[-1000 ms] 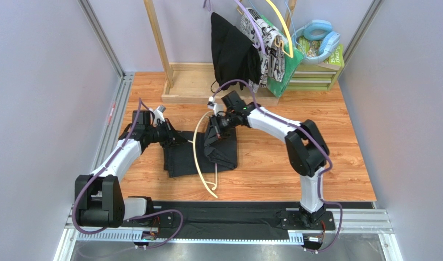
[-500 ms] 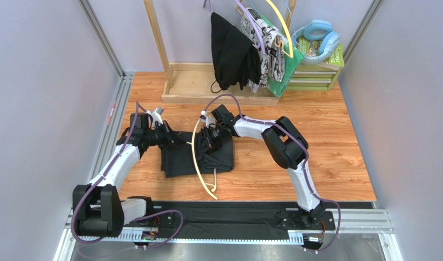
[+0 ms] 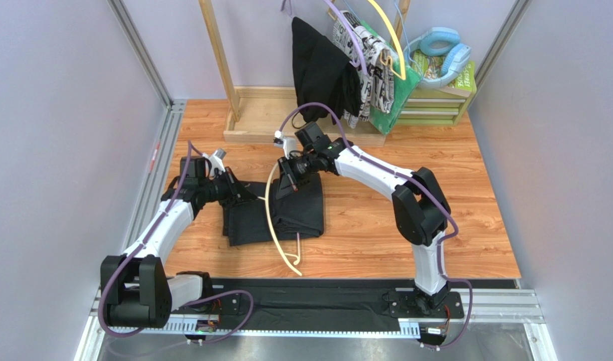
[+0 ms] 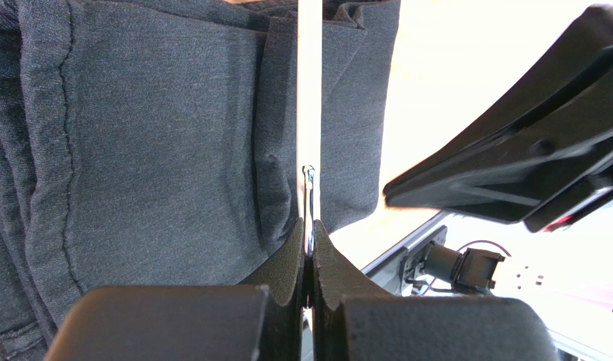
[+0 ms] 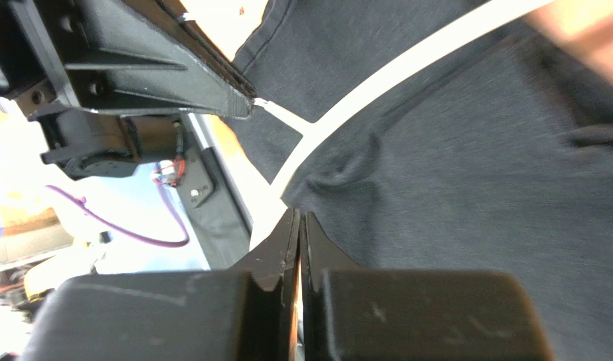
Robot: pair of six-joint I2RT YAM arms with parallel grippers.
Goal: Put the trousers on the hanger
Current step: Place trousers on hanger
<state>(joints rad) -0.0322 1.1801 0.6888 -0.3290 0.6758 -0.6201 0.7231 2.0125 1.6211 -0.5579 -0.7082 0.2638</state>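
The dark trousers (image 3: 298, 214) lie folded on the wooden table. The cream hanger (image 3: 270, 218) curves across them from the far edge toward the near edge. My left gripper (image 3: 245, 194) is at their left side, shut on a thin stem of the hanger (image 4: 309, 90) that runs over the cloth (image 4: 159, 135). My right gripper (image 3: 285, 179) is at the trousers' far edge. Its jaws are pressed together at the cloth's edge (image 5: 475, 165), beside the hanger bar (image 5: 407, 71). The left fingers (image 5: 234, 98) show in the right wrist view.
A wooden rack base (image 3: 264, 124) stands at the back. A black garment (image 3: 320, 71), a patterned cloth (image 3: 373, 60), a yellow hanger (image 3: 388, 34) and a purple hanger (image 3: 347, 30) hang there. Blue headphones (image 3: 441, 49) sit on a crate at back right.
My right gripper moved left and toward me with the trousers' fold, then back toward the far edge. The right half of the trousers now lies flatter. The left arm barely moved.
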